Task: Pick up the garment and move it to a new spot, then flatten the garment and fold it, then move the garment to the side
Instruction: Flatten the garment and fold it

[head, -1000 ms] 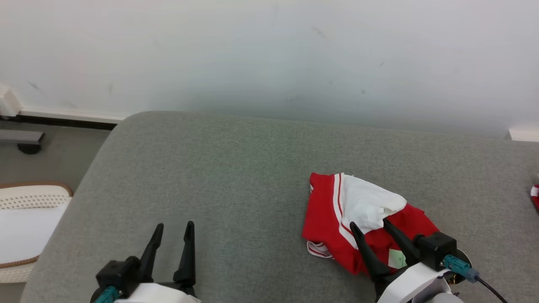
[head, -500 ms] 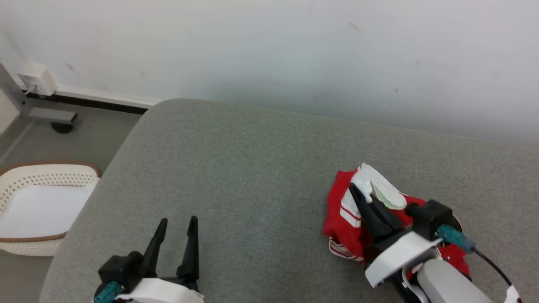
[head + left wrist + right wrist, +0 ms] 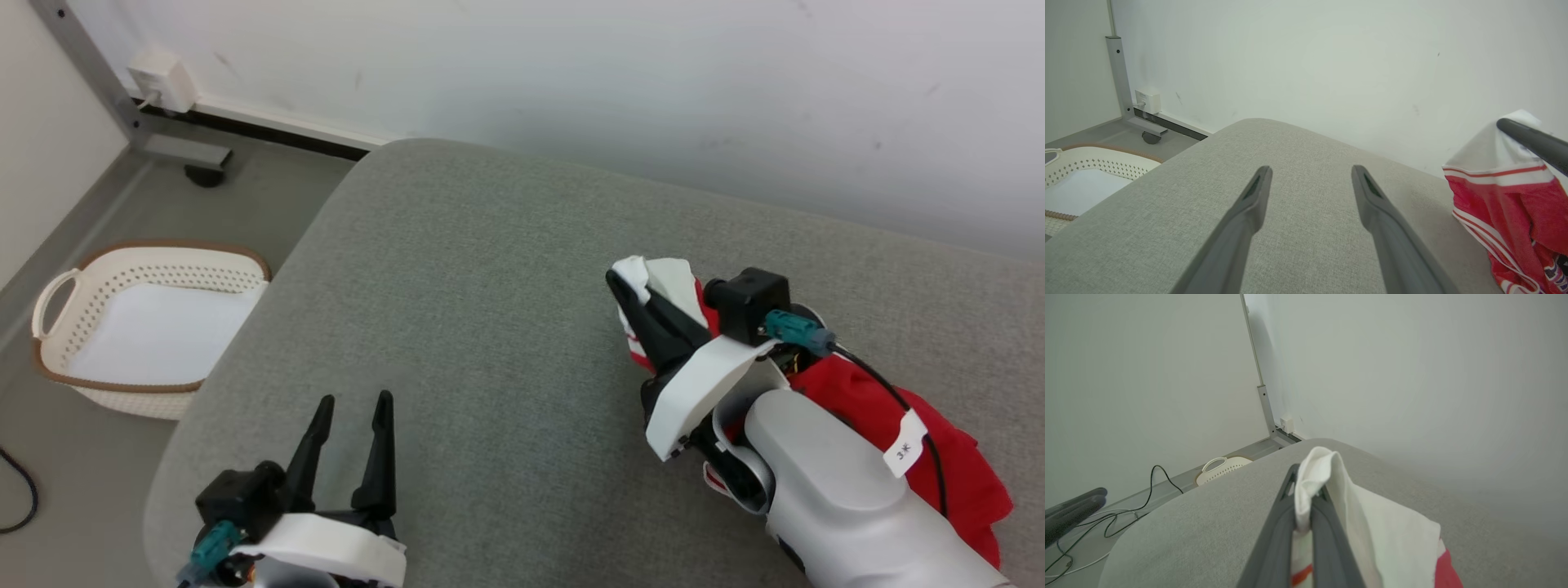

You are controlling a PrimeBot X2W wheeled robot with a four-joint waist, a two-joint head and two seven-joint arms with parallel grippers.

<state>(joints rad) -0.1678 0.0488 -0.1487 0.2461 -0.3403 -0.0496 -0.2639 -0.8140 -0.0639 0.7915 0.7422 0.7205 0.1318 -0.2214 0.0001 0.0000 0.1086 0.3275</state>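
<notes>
Right claw is clamped on the white edge of the garment. The red bulk drapes down beside my forearm onto the grey cushion. Left claw is apart and empty. The fabric looks light and limp and will likely sag and bunch, so I'd pinch a second hem corner with the left.

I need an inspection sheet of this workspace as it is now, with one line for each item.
Surface: grey padded surface, woven fabric, rounded corner.
Job's things: red and white garment, white edge held up, red part hanging lower.
Clutter: nothing seen.
Grippers: right gripper shut on the garment's white edge; left gripper open, holding nothing, above the surface.
Cables: black floor cable; black wrist cable on the right arm.
Surroundings: white wall; white laundry basket on the floor at the left; grey metal post.
</notes>
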